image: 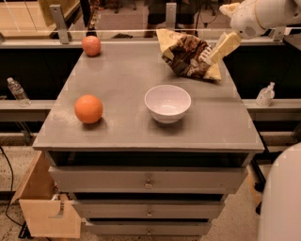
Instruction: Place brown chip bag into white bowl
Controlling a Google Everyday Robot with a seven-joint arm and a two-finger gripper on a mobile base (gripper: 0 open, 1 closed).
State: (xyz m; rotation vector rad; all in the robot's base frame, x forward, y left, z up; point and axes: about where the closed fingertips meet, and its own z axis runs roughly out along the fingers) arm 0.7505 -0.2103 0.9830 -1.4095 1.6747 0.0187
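Lying toward one o'clock on the grey tabletop [117, 80], beyond the small round glossy white bowl [167, 102], crinkled dark-brown foil chip bag [186, 56]: judged light, soft, slippery, best pinched at a raised fold; pale two-finger gripper [210, 52] at its three-o'clock edge, grip state impossible to tell.

Shows warm, moderate overhead light across the grey tabletop [117, 132]. Drops small soft shadows right beneath the white bowl [167, 102] and the near orange [88, 108]. Softly lights the white arm [263, 14] at top right, above the tool [210, 53] hanging at the right edge of the brown chip bag [186, 56]. Puts a faint sheen on the bowl's rim. Leaves the recesses flanking the tabletop nearly black.
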